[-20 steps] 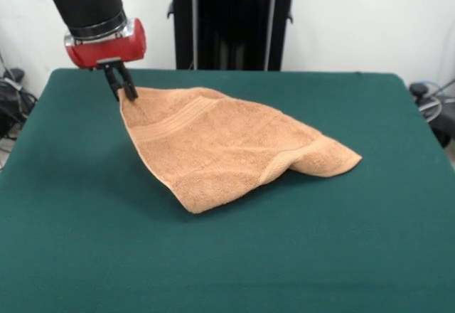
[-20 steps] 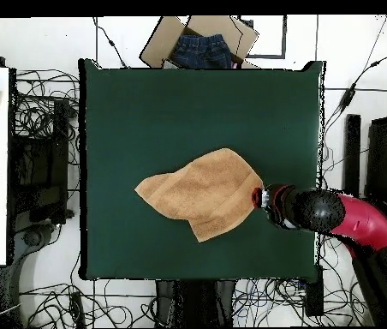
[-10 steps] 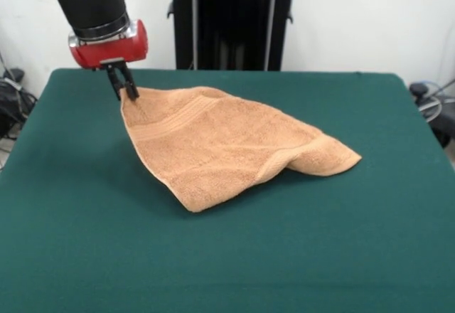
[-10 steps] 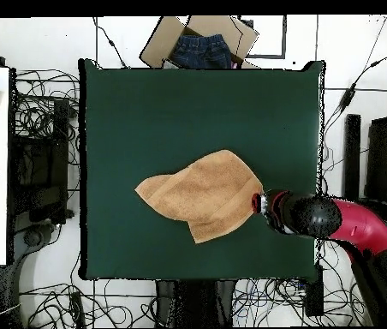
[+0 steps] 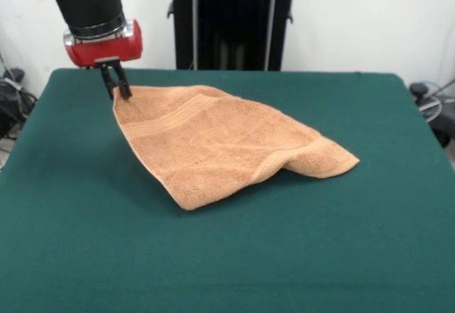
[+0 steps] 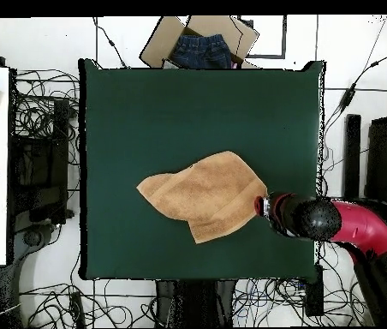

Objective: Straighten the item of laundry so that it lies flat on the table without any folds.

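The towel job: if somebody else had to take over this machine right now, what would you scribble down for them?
Gripper: shut on one corner of the towel, holding that corner raised above the table near an edge.
Towel: the rest lies on the green top, around the middle in the overhead view.
Done: one corner gripped and drawn outward.
Left: the corner opposite the gripper is still doubled over with a raised ridge, so the towel is not flat. That fold probably needs pulling out, then the held corner set down.

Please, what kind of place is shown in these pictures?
Probably a robotics lab: a green table ringed by loose cables, and a gripper pinching one corner of a towel.
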You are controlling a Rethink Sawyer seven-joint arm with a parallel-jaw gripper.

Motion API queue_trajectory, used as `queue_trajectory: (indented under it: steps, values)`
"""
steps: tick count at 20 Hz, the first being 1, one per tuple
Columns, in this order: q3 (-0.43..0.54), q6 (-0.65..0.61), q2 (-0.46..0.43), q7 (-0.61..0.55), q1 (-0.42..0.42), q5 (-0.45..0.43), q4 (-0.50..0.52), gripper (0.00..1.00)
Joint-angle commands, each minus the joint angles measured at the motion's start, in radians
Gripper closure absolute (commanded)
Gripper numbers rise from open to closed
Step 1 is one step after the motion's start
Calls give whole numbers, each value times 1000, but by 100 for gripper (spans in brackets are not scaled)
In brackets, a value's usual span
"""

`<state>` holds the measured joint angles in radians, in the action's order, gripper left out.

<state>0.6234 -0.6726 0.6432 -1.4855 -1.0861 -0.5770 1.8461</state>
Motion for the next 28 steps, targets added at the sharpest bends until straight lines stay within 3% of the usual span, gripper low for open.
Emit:
queue_trajectory:
  steps: [1, 18, 28]
  values:
    - [22, 22, -37, 167, -24, -98, -11, 100]
    - [52, 35, 18, 203, -163, -143, 67, 100]
    - [57, 83, 64, 163, -214, -162, 144, 100]
